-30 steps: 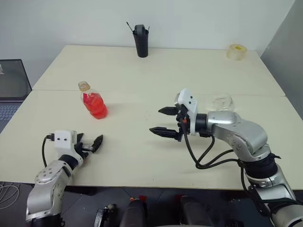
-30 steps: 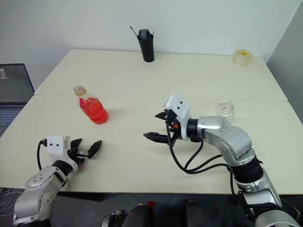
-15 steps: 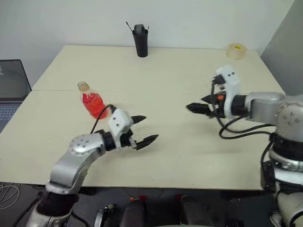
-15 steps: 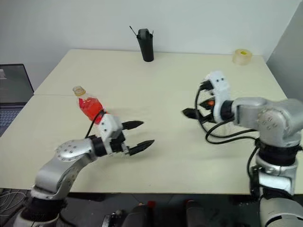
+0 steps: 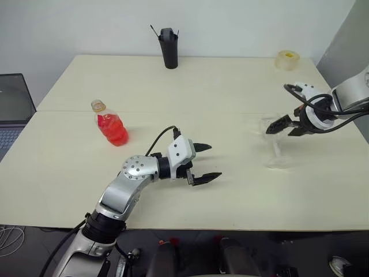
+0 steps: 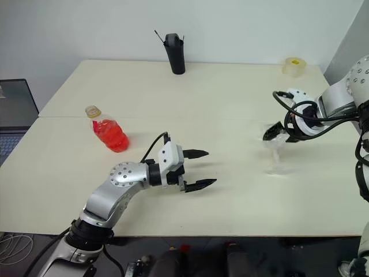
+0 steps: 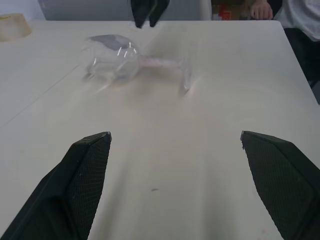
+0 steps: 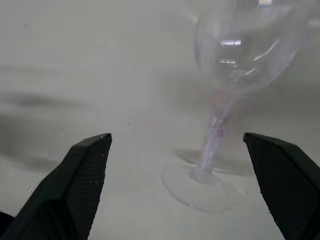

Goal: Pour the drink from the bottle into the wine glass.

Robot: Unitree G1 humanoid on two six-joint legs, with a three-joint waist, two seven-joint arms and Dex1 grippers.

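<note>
Both claws swung right; wine glass [image 5: 278,147] uncovered.

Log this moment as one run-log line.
left gripper: open, empty, mid-table | right gripper: open, empty, beside wine glass | bottle: upright, capped, untouched | glass: on its side, empty | pour: not begun

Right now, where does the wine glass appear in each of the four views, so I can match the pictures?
Left eye view: wine glass, right side of the table, beside the right gripper.
Right eye view: same place.
Left wrist view: far across the table.
Right wrist view: close, lying on its side.
Shared landmark: the pale table.
</note>
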